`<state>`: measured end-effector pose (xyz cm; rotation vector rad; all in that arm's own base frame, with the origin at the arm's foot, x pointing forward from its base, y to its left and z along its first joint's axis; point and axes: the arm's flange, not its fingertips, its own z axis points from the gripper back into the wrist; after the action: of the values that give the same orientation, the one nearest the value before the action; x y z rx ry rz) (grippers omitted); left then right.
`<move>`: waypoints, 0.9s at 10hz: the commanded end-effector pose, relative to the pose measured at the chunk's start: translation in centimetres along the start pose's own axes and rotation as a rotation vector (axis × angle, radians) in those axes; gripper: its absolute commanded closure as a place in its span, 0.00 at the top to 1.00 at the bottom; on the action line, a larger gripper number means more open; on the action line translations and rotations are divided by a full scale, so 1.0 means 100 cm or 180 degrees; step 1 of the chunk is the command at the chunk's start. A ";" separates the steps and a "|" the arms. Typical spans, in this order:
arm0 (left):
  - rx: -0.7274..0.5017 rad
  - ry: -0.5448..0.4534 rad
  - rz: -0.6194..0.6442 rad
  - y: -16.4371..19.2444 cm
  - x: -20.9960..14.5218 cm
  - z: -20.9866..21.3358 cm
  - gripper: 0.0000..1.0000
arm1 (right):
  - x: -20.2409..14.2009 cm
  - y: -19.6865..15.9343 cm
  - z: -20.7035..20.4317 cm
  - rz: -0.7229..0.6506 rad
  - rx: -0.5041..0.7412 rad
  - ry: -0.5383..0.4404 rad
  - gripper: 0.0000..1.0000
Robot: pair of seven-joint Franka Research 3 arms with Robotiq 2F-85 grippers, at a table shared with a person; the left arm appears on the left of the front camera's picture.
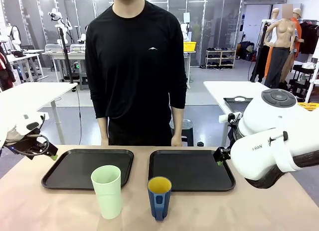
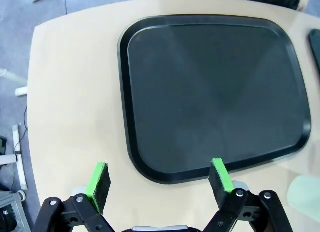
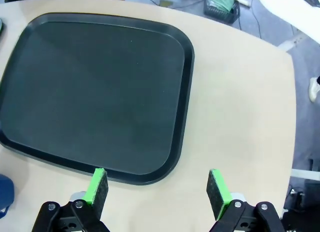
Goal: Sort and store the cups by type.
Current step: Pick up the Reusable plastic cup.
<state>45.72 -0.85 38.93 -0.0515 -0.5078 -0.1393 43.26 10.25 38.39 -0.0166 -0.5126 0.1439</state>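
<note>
Standing upright near the front edge of the table (image 1: 259, 211), the tumbler (image 1: 106, 191) and the blue cup (image 1: 159, 197) sit side by side but apart, tumbler on the left, both on the bare tabletop, outside the trays. The tumbler is tall, pale mint and handleless; the blue cup is shorter, yellow inside, its handle turned toward the front camera. Just beyond them two black trays lie next to each other with a narrow gap between: the left tray (image 1: 75, 171) behind the tumbler, the right tray (image 1: 199, 173) behind the blue cup. The left gripper (image 1: 52, 155) hovers just off the left tray's outer side, its jaws wide apart and gripping nothing; the right gripper (image 1: 219, 156) hangs at the right tray's outer side, jaws likewise wide apart. In each wrist view the green pads (image 2: 100, 178) straddle a near corner of that arm's tray. At the far side a person (image 1: 134, 66) in a black top stands with hands (image 1: 176, 140) down at the table's edge.
</note>
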 end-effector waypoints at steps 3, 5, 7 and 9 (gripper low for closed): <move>-0.0015 -0.0022 0.0053 -0.004 0.000 -0.002 1.00 | -0.001 0.010 0.004 -0.0356 -0.0077 -0.0054 1.00; 0.0011 0.0023 0.0041 0.000 0.001 -0.005 1.00 | 0.000 0.000 0.001 -0.0109 0.0000 -0.0004 1.00; 0.0011 0.0023 0.0041 0.000 0.001 -0.005 1.00 | 0.000 0.000 0.001 -0.0109 0.0000 -0.0004 1.00; 0.0011 0.0023 0.0041 0.000 0.001 -0.005 1.00 | 0.000 0.000 0.001 -0.0109 0.0000 -0.0004 1.00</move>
<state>46.00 -1.08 38.62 -0.0492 -0.5005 -0.1278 43.12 10.22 38.62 -0.0062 -0.5151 0.0988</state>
